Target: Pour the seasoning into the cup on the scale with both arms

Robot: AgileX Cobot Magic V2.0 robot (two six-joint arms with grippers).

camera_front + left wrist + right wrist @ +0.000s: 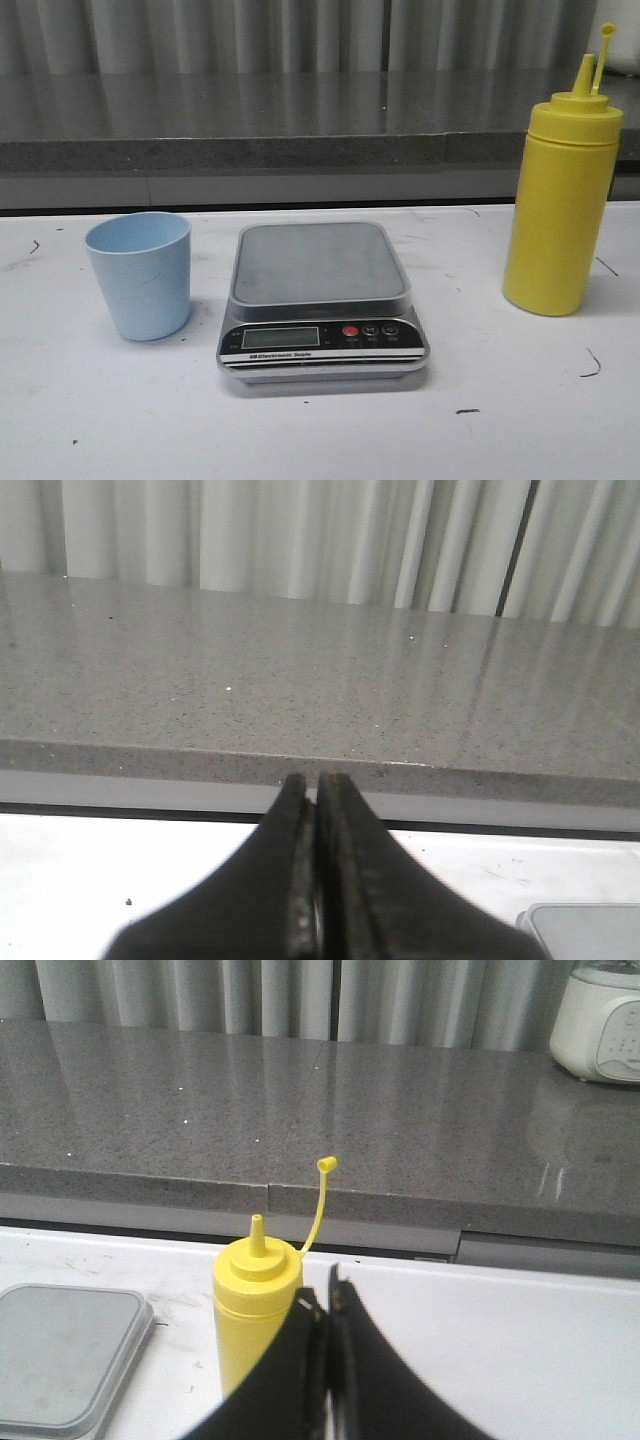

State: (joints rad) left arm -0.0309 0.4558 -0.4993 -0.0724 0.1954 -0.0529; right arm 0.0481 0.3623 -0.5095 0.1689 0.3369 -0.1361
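The light blue cup (pixel 140 273) stands on the white table, left of the scale (pixel 320 300). The scale platform is bare. The yellow seasoning bottle (pixel 560 200) stands upright right of the scale, its tethered cap off the nozzle. Neither gripper shows in the front view. In the left wrist view my left gripper (pixel 317 780) is shut and empty above the table; a corner of the scale (pixel 585 930) shows. In the right wrist view my right gripper (pixel 325 1285) is shut and empty, just in front of the bottle (pixel 250 1310); the scale platform (pixel 65 1355) lies beside it.
A grey stone counter (pixel 300 120) runs along the back of the white table (pixel 320 430), with a curtain behind. A white appliance (pixel 605 1010) stands on the counter at the far right in the right wrist view.
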